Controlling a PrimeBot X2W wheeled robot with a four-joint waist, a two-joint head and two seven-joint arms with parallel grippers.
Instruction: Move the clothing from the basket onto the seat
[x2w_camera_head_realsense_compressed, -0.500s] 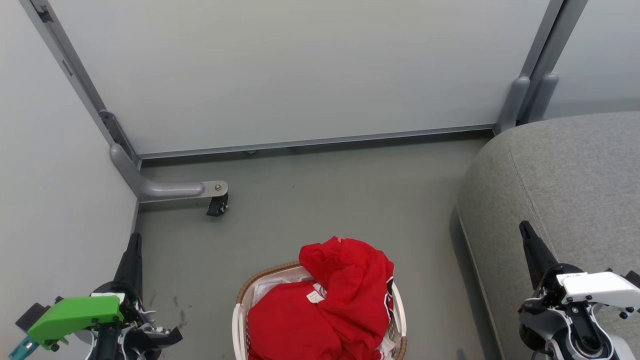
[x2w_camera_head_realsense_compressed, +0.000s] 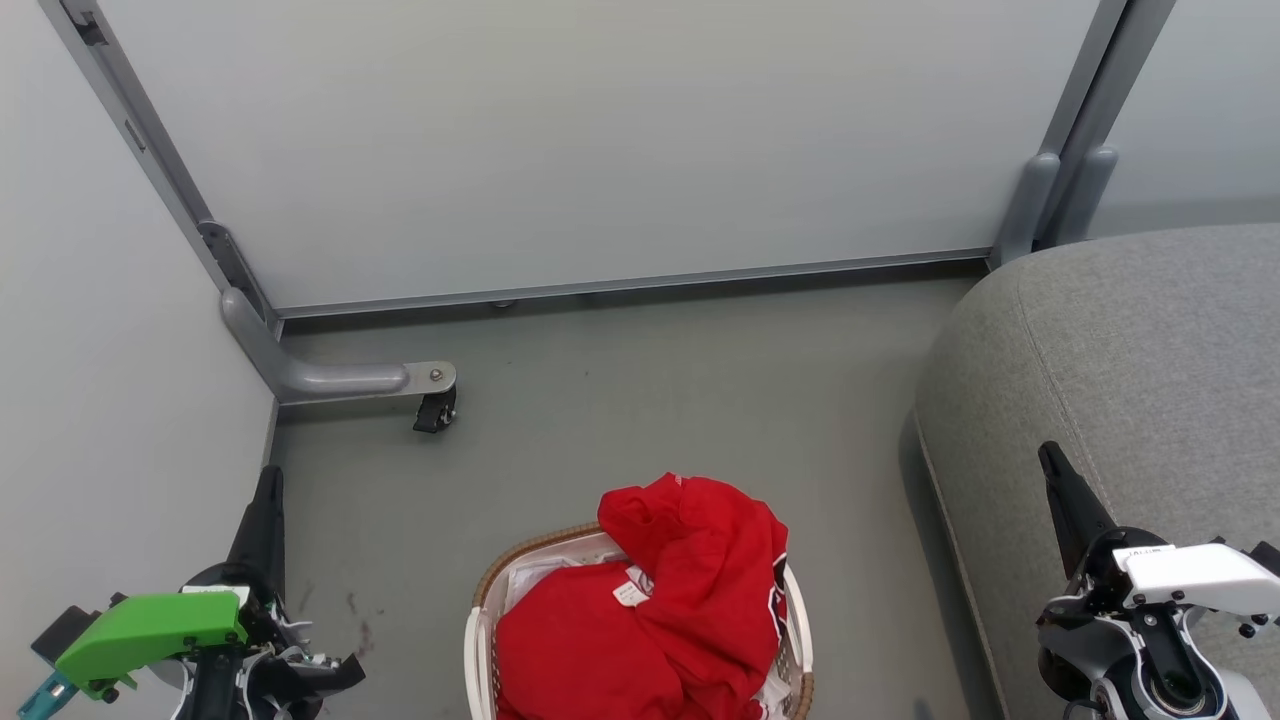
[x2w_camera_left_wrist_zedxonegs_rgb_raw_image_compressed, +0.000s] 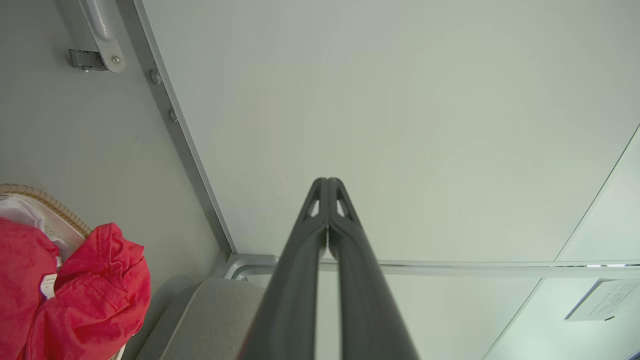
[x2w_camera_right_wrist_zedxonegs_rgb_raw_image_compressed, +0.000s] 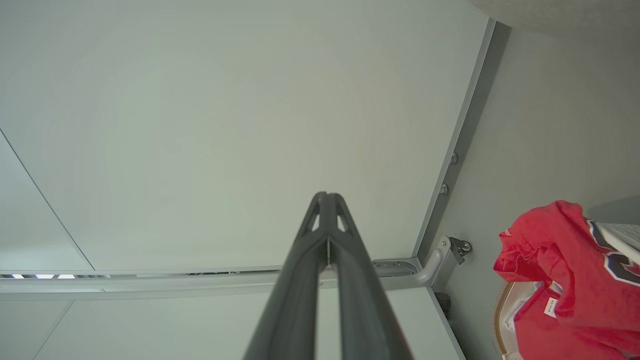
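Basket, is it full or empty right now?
Full. Red clothing is heaped in the basket, rising above its brown woven rim.

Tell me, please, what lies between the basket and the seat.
A strip of bare grey floor lies between the basket and the seat, as the head view shows.

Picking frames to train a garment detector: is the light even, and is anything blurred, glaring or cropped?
Head view: soft even light, sharp; the basket is cropped by the bottom edge, and a faint shadow edges the seat. Left wrist view: the clothing is cropped at the left edge. Right wrist view: small bright strips glare at the left.
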